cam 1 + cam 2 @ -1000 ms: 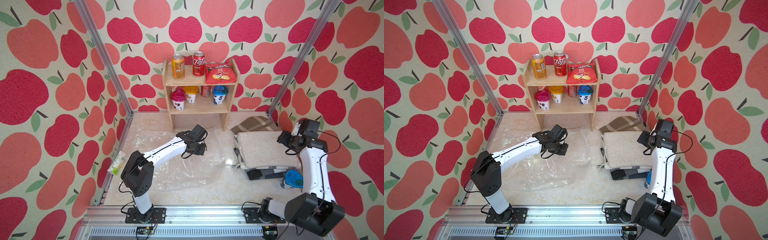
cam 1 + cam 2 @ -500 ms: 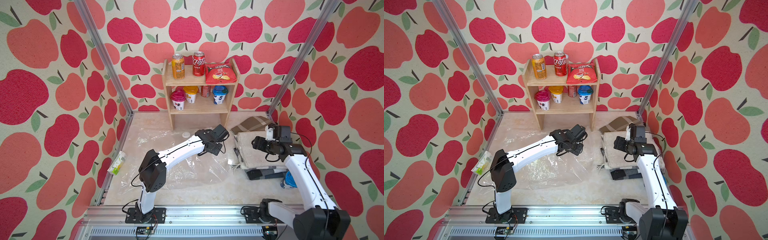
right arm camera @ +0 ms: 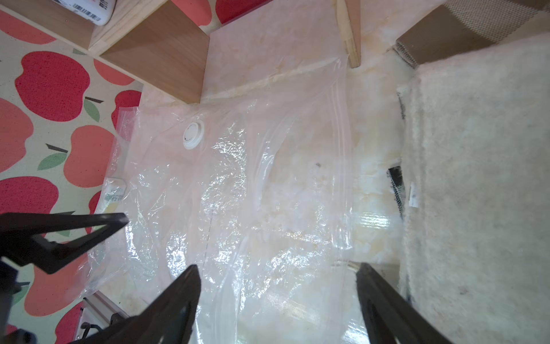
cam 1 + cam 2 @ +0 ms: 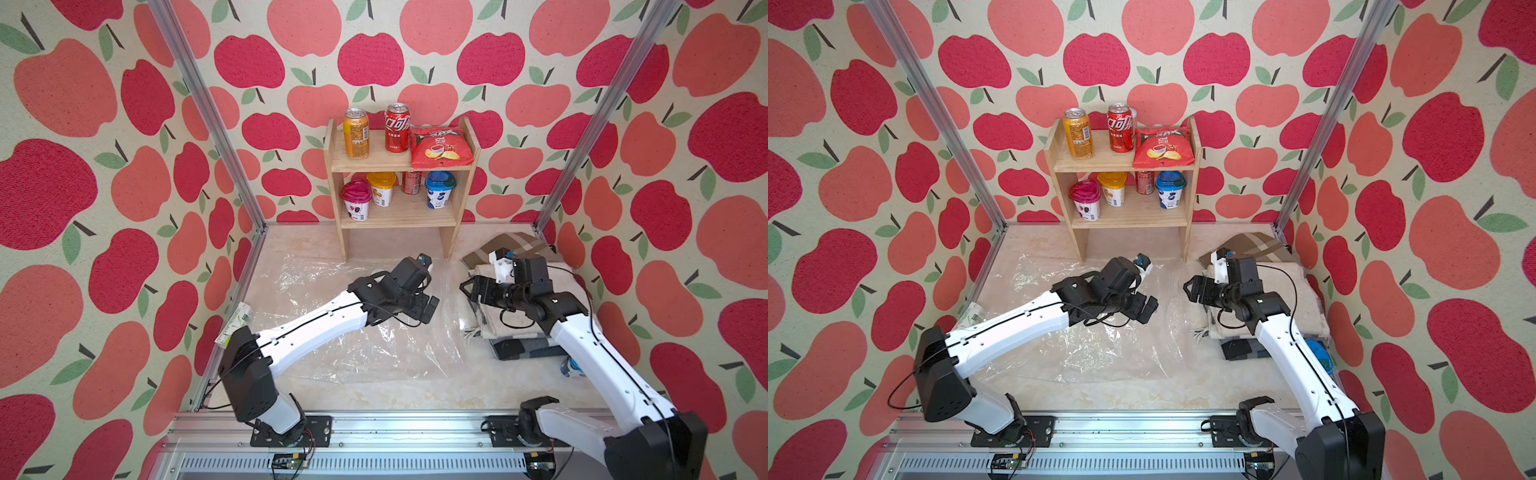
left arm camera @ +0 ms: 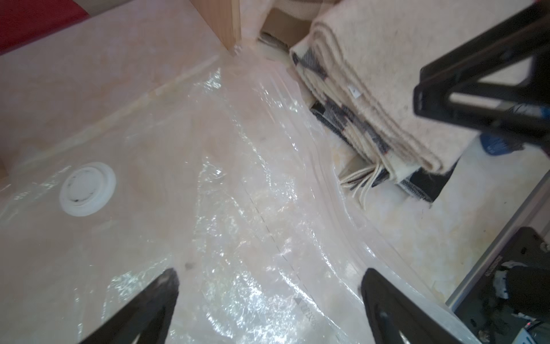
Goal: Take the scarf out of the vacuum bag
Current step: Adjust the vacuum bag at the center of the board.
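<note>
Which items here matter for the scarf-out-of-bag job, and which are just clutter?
Job: vacuum bag, cream scarf beside it, left gripper, right gripper, both open.
Clutter: wooden shelf, orange can, red can, chips bag, small packet by the wall, brown plaid cloth.

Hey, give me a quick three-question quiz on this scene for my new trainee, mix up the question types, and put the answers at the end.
1. True or false: the left pincer and the right pincer are both open, holding nothing.
2. Where is the folded beige scarf? A on the table beside the vacuum bag; B inside it; C held in a pincer.
3. Fill in: the red chips bag lies on the wooden shelf's ___ level.
Key: 1 true; 2 A; 3 top.
</note>
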Controlling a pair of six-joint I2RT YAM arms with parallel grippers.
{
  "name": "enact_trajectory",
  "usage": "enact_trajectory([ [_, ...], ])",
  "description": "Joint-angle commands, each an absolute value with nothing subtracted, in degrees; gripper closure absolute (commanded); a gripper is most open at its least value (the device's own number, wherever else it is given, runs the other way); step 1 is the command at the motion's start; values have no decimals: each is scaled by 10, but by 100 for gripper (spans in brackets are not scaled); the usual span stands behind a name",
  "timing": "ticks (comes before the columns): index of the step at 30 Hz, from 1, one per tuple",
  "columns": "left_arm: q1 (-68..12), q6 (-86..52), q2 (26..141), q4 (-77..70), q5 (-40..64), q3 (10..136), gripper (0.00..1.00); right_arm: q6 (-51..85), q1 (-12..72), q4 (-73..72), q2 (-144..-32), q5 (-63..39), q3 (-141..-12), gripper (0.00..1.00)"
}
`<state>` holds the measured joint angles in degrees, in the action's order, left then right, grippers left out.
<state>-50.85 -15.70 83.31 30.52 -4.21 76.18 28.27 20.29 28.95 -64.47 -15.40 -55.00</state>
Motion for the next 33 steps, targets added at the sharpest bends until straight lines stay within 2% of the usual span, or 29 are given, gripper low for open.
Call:
enact_trajectory([
  [1, -453, -226, 766, 270, -75, 709, 2, 305, 234, 267, -678, -162, -562, 15],
  [8, -287, -312, 729, 398, -95, 618, 2, 315, 303, 265, -776, -125, -597, 16],
  [12, -233, -353, 742, 416, -88, 583, 2, 317, 319, 275, -822, -114, -612, 20],
  [17, -181, -405, 787, 403, -76, 538, 2, 322, 321, 277, -847, -121, -614, 41],
  [24, -159, -408, 851, 356, -72, 518, 2, 318, 321, 286, -840, -102, -614, 72],
  [33, -156, -400, 906, 322, -45, 521, 2, 318, 320, 270, -872, -126, -615, 96],
])
